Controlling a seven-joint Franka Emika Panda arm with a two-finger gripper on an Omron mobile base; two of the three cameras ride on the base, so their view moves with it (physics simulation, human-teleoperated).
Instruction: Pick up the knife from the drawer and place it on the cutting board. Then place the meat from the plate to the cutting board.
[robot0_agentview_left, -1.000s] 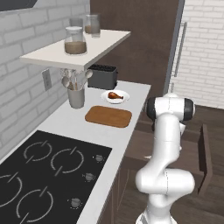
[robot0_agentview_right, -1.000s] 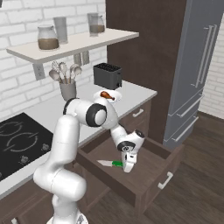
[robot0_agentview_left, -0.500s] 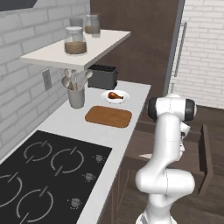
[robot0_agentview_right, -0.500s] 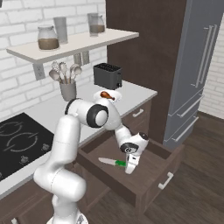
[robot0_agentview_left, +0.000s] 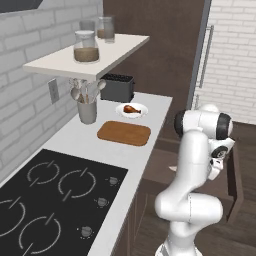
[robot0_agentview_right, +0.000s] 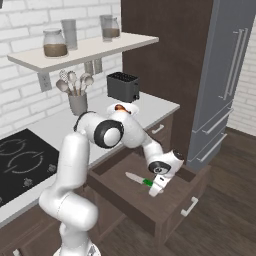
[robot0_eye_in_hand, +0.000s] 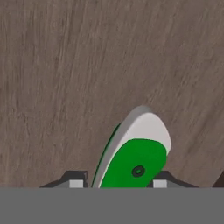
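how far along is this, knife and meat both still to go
Done: the drawer is open. In hand: the gripper is down in it, closed around the knife handle, not lifted. Left: knife onto the cutting board, then the meat off the plate.

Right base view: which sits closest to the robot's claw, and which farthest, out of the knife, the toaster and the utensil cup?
From the gripper:
1. Knife, between the fingers in the open drawer.
2. Toaster, back on the counter.
3. Utensil cup, farther left by the wall.
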